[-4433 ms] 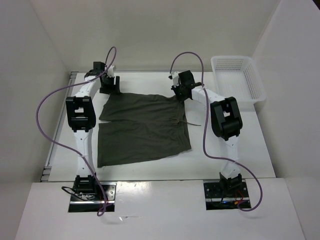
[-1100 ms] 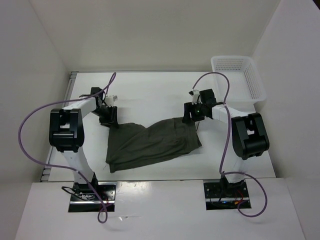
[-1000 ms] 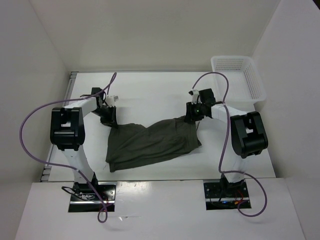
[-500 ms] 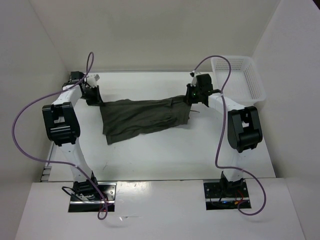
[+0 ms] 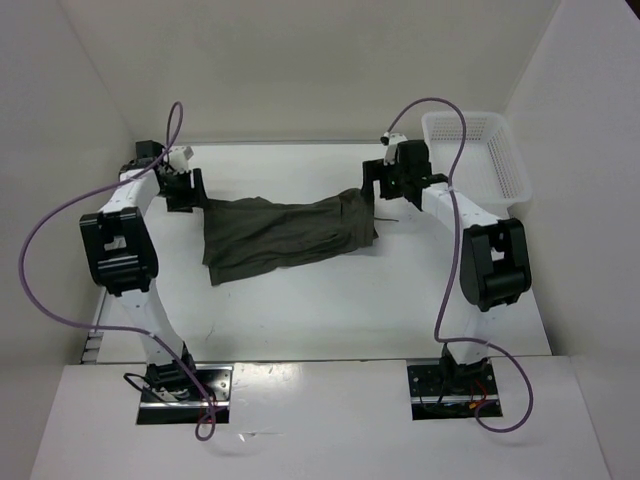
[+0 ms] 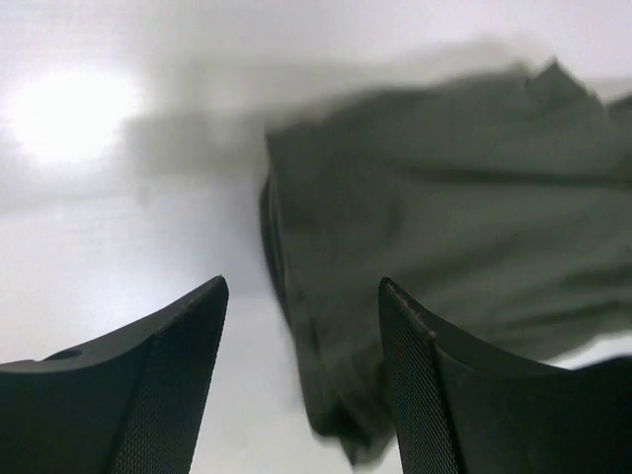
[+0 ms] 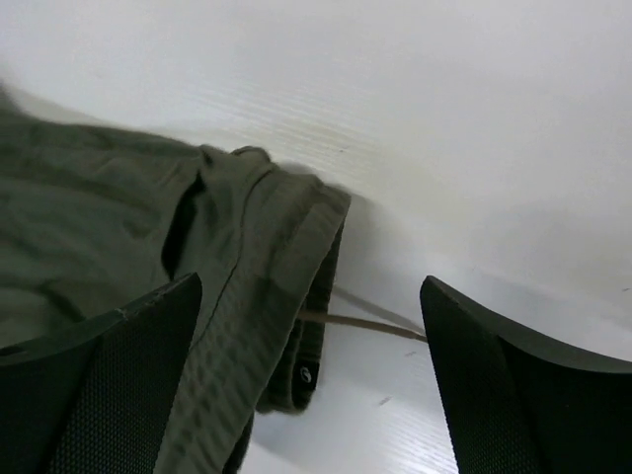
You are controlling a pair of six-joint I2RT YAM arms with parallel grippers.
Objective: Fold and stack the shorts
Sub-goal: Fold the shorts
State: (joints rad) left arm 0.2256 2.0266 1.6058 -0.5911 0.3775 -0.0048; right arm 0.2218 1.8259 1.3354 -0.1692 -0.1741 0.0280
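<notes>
White desk (image 5: 300, 310): the dark olive shorts (image 5: 280, 232) lie rumpled in a long band across its far half, leg end toward the left edge, waistband end toward the right. White mesh basket (image 5: 510, 165) sits in the far right corner, well apart from the cloth. Left gripper (image 6: 301, 286) hangs over the leg end with fingers spread and nothing between them; right gripper (image 7: 311, 284) stands wide over the waistband, also holding nothing, with the thin drawstring (image 7: 370, 324) trailing onto the bare desk beneath it.
</notes>
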